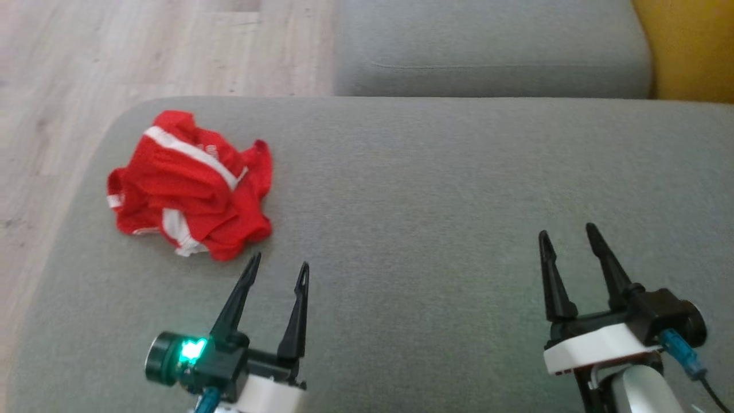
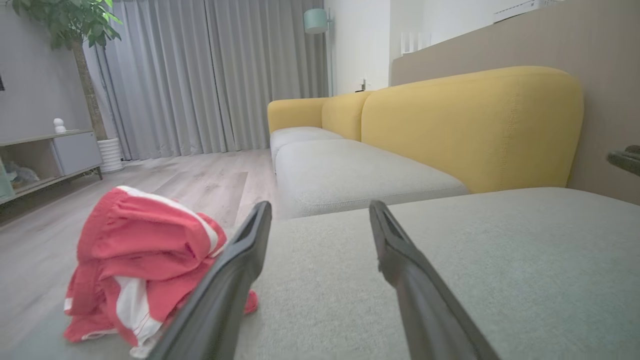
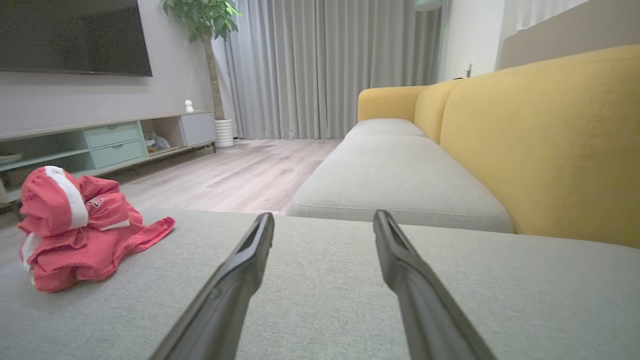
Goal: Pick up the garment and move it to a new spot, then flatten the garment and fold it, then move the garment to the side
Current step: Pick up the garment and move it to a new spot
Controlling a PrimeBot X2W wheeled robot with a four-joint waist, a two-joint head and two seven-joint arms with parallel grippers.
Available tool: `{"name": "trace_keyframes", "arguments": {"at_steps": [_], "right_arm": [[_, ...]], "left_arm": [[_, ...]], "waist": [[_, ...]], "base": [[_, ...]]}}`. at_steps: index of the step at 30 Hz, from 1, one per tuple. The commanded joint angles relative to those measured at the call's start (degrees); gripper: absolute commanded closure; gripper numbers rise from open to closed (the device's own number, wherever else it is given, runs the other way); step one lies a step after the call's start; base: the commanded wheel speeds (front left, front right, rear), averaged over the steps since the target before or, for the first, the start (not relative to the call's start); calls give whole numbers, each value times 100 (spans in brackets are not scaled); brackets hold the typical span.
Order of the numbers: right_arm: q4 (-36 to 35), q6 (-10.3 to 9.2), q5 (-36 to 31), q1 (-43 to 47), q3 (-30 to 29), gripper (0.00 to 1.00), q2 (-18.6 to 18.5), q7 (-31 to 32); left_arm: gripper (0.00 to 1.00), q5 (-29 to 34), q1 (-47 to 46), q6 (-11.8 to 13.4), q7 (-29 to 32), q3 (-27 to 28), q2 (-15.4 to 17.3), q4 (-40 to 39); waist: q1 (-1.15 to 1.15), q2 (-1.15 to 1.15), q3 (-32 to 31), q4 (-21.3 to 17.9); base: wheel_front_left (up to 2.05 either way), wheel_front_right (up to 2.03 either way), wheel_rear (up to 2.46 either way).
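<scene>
The garment (image 1: 192,183) is a red piece with white stripes, crumpled in a heap on the grey cushion (image 1: 436,189) near its far left corner. My left gripper (image 1: 278,265) stands open just short of the heap's near right edge, touching nothing. The left wrist view has the garment (image 2: 135,265) low on the left, partly behind one finger. My right gripper (image 1: 566,233) is open and empty far to the right over bare cushion. In the right wrist view the garment (image 3: 75,230) lies well off to the left.
The cushion's rounded left edge drops to a wooden floor (image 1: 114,51). Beyond it lies another grey seat cushion (image 1: 487,46) with a yellow backrest (image 3: 550,135) on the right. A low TV cabinet (image 3: 110,140), curtains and a potted tree stand across the room.
</scene>
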Motion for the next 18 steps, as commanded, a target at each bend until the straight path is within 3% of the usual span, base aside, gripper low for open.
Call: {"name": "trace_keyframes", "arguments": {"at_steps": [1, 18], "right_arm": [[-192, 43, 61, -116, 185, 0, -44, -61], [-333, 43, 389, 90, 854, 0, -44, -62]], "left_arm": [[0, 53, -100, -13, -46, 254, -21, -168], [0, 232, 227, -130, -46, 696, 4, -201]], "waist": [[0, 0, -37, 138], [0, 0, -287, 1360]], "base": [[0, 0, 0], [0, 0, 0]]}}
